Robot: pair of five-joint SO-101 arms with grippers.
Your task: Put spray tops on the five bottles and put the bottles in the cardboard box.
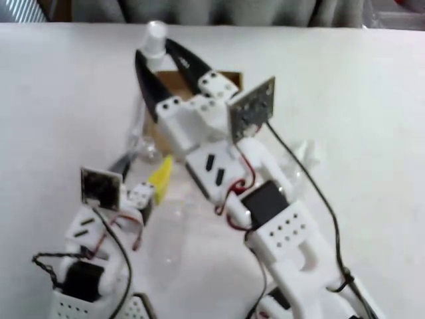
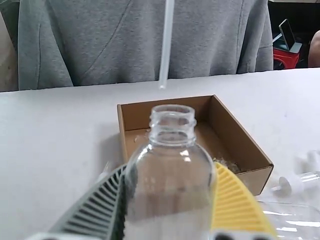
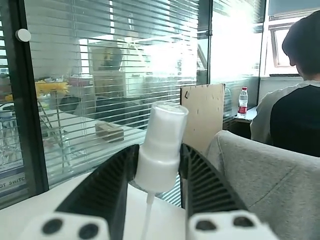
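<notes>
My left gripper [image 2: 170, 176] is shut on a clear, uncapped bottle [image 2: 170, 165], held upright between its grey and yellow fingers. In the high view that bottle [image 1: 141, 143] stands just left of the cardboard box [image 1: 174, 82]. My right gripper [image 1: 154, 50] hangs over the box's far left corner, its black fingers shut on a white spray top [image 1: 157, 34]. The right wrist view shows the spray top [image 3: 161, 147] squeezed between the fingers. Its thin dip tube [image 2: 166, 45] hangs a little above the bottle's open neck. The cardboard box [image 2: 245, 150] is open behind the bottle.
Loose clear bottles and spray tops [image 1: 302, 156] lie on the white table to the right of the box. One spray top [image 2: 292, 182] and a lying bottle [image 2: 295, 217] are close beside my left gripper. The right arm's body [image 1: 265, 212] crosses the table's middle.
</notes>
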